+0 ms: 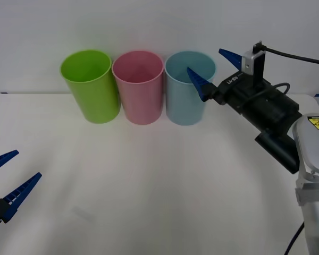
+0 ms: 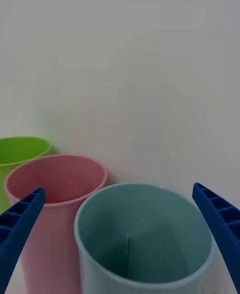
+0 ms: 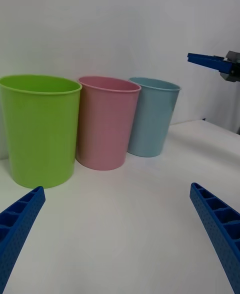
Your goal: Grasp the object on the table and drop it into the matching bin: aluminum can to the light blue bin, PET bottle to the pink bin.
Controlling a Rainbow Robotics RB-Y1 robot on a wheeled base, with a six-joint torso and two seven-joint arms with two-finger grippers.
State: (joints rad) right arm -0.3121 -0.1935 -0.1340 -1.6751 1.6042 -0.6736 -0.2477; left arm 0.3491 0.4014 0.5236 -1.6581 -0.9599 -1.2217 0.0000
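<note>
Front view | right hand [image 1: 212, 68] spread over light blue bin [image 1: 185, 101] | housing lettering unreadable

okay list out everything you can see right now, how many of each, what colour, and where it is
lime green bin: 1, lime green, back of the table, leftmost in the row
pink bin: 1, pink, middle of the row, beside the green one
light blue bin: 1, pale blue, right end of the row, beside the pink one
table: 1, white, under the bins
cable: 1, black, running off the right wrist
right gripper: 1, blue fingers, open, held at the light blue bin's rim, holding nothing
left gripper: 1, blue fingers, open, raised well above the table's near left edge
</note>
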